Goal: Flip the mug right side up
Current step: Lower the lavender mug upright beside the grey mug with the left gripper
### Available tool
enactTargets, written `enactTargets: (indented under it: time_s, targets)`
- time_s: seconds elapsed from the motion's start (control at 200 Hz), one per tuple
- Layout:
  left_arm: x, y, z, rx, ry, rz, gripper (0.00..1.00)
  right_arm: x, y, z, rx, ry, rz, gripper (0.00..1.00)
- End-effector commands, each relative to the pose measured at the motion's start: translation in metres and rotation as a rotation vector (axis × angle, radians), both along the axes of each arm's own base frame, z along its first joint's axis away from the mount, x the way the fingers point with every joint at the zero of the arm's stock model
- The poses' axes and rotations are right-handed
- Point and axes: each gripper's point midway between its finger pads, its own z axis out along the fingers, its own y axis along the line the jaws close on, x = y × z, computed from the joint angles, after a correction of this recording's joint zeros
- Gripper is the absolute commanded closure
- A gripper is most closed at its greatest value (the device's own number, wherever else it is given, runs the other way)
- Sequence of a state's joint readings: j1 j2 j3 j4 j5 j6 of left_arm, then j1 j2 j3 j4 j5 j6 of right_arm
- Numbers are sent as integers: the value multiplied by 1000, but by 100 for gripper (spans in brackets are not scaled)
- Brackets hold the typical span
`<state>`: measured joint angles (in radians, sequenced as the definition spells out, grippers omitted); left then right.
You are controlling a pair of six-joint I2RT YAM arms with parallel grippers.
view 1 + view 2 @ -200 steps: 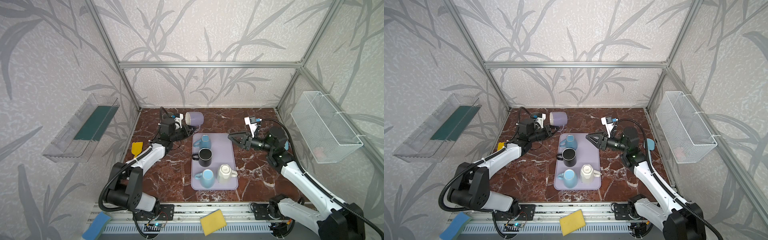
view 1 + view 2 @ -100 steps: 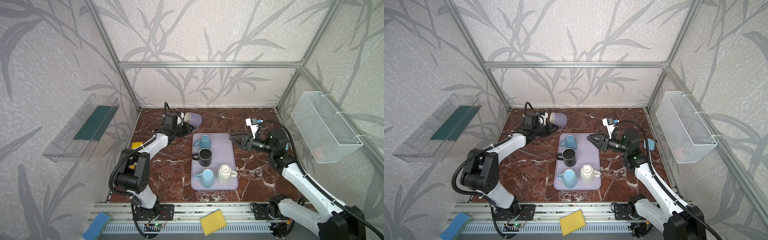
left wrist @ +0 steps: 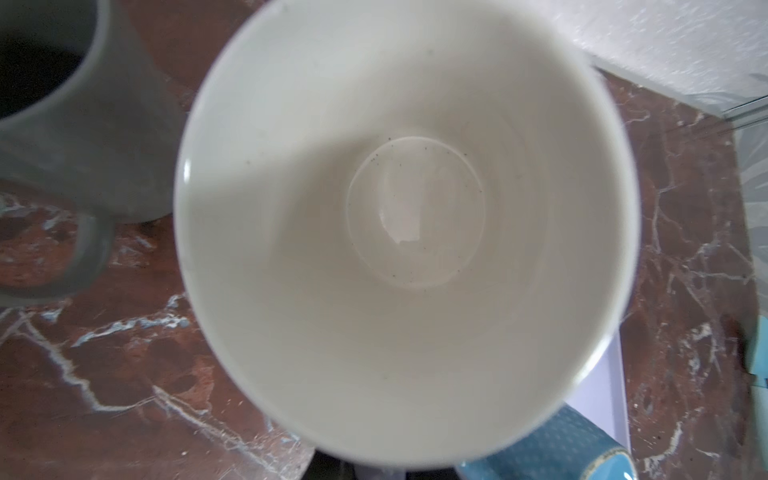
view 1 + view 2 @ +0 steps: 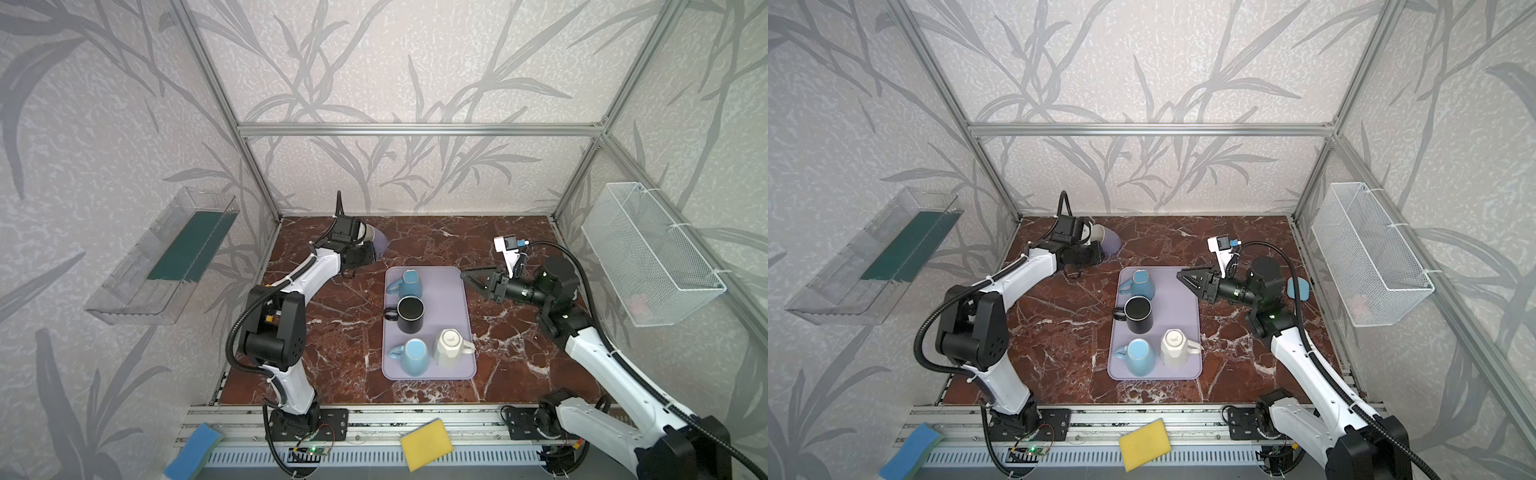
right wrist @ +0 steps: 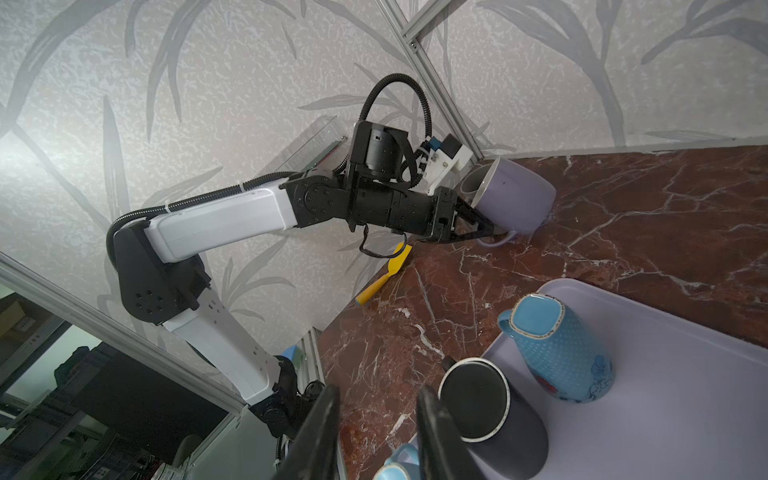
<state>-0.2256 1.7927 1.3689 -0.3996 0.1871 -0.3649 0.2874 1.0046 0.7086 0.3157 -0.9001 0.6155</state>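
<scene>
The marble table (image 4: 340, 320) carries a lavender tray (image 4: 446, 299) at its middle with four other mugs, none being handled. The left arm's elbow has swung up off the table over the last second and its wrist has rolled.

With that roll, the lavender mug (image 4: 380, 245), at the far left of the table beyond the tray, no longer lies on its side. In the right wrist view the lavender mug (image 5: 515, 195) is tilted, mouth angled upward and its base edge held clear above the marble. The left wrist camera looks straight into its white interior (image 3: 415, 208).

The left end effector (image 5: 492, 235) is clamped on the mug's handle. The right end effector (image 5: 378, 392) hangs over the tray's right edge, jaws narrowly parted and holding nothing.

The turn looks roughly half done. The mug likely needs more roll until its base sits flat.
</scene>
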Motion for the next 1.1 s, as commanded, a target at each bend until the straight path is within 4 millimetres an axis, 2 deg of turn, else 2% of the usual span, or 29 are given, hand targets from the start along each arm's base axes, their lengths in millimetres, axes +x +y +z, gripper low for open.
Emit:
enactTargets:
  time_s: [0.0,0.12,0.46,0.66,1.095]
  targets:
    - [16,13,15,144,-48,-13,100,-3,0,-1,0,-16,15,67]
    - [25,19,7,224,-12,-9,100,-3,-1,-2,-2,-16,15,67]
    - [45,16,-18,358,38,-40,100,1,-2,-5,-7,-7,9,67]
    - [50,13,-32,396,85,-56,100,2,-2,-6,-9,-4,8,67]
    - [54,15,-46,504,112,-74,100,4,-3,-6,-7,1,8,67]
